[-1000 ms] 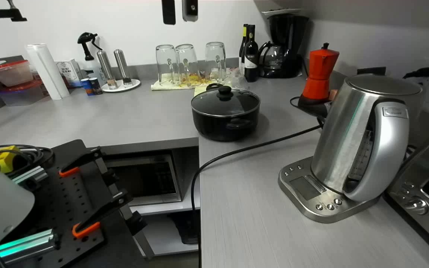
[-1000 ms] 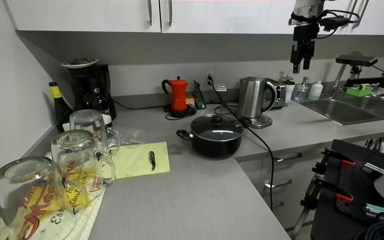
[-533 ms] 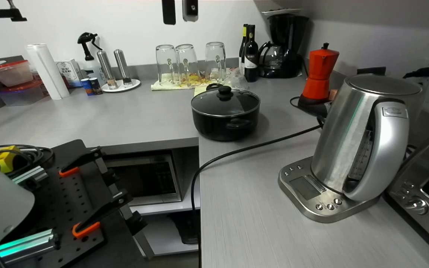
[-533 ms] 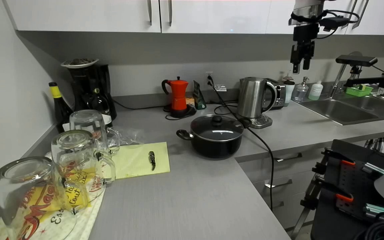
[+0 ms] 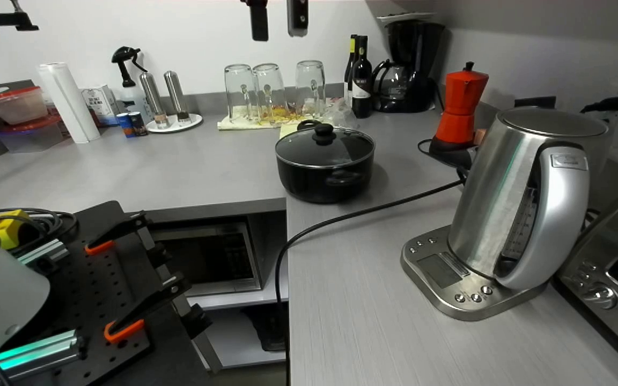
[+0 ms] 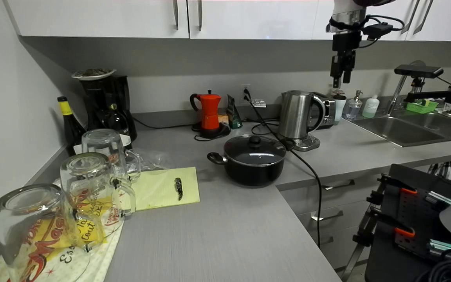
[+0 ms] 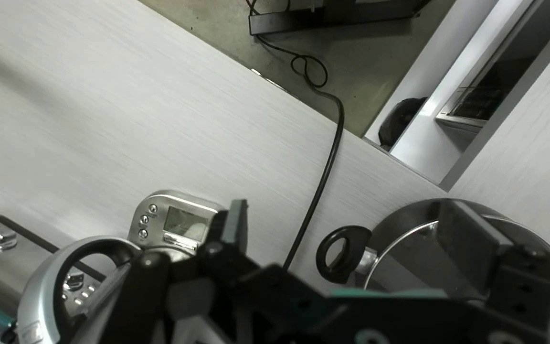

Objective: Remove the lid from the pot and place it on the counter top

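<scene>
Our gripper (image 6: 341, 84) hangs spread apart, and in an exterior view we see the lid (image 6: 255, 151) well below and leftward, atop the pot (image 6: 253, 174).

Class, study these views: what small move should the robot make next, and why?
Probably carry the open gripper across, without lowering, until it is over the knob. The lid sits on the pot, and the gripper hangs high, off to one side, in both exterior views; in the wrist view one finger overlaps the kettle's base.
</scene>
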